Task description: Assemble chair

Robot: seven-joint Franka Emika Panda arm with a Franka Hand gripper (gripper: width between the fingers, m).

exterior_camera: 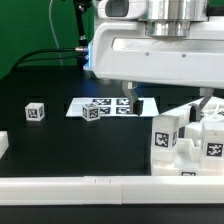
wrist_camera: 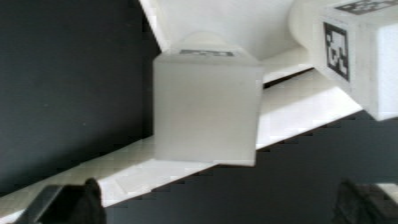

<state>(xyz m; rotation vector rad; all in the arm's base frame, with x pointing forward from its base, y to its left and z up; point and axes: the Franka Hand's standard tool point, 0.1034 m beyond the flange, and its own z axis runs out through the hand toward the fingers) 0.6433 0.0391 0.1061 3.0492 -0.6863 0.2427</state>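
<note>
Glossy white plastic suggested to us that the chair part (wrist_camera: 205, 105) would be light, stiff and slippery, best pinched across its flat opposite sides. It stood upright just ahead of the jaws, centred between them; they hung wide apart, empty, touching nothing.

Exterior view: the marker board (exterior_camera: 120, 104) lay flat on the table (exterior_camera: 40, 150). One tagged cube (exterior_camera: 95, 112) sat at the board's left end, and a second cube (exterior_camera: 36, 111) stood well apart, farther left. The chair parts (exterior_camera: 170, 140) were clustered at the right, behind the front border rail (exterior_camera: 100, 186).
</note>
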